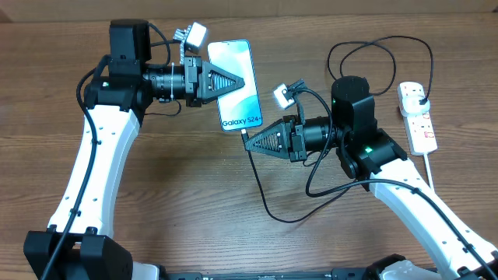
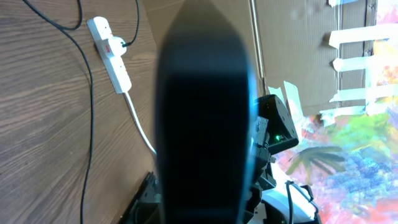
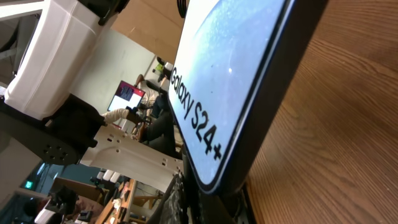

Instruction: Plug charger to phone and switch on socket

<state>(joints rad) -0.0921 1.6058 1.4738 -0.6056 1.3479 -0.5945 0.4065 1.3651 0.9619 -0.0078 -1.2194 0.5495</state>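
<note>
The phone (image 1: 240, 105) has a lit light blue screen with "Galaxy S24" at its near end and is held off the wooden table. My left gripper (image 1: 250, 80) is shut on it from the left. In the left wrist view its dark back (image 2: 205, 112) fills the middle. The phone screen (image 3: 230, 81) looms in the right wrist view. My right gripper (image 1: 249, 141) is shut on the charger's connector tip right at the phone's near end; the joint itself is visible in the overhead view. The charger cable (image 1: 261, 190) loops to a white plug (image 1: 420, 99) in the socket (image 1: 419, 120), also visible as the white socket (image 2: 112, 59).
The socket's thick white cord (image 1: 432, 167) runs down the right side of the table. A loop of the black cable (image 1: 381, 43) lies at the back right. A cardboard wall with tape strips (image 2: 354, 37) stands behind.
</note>
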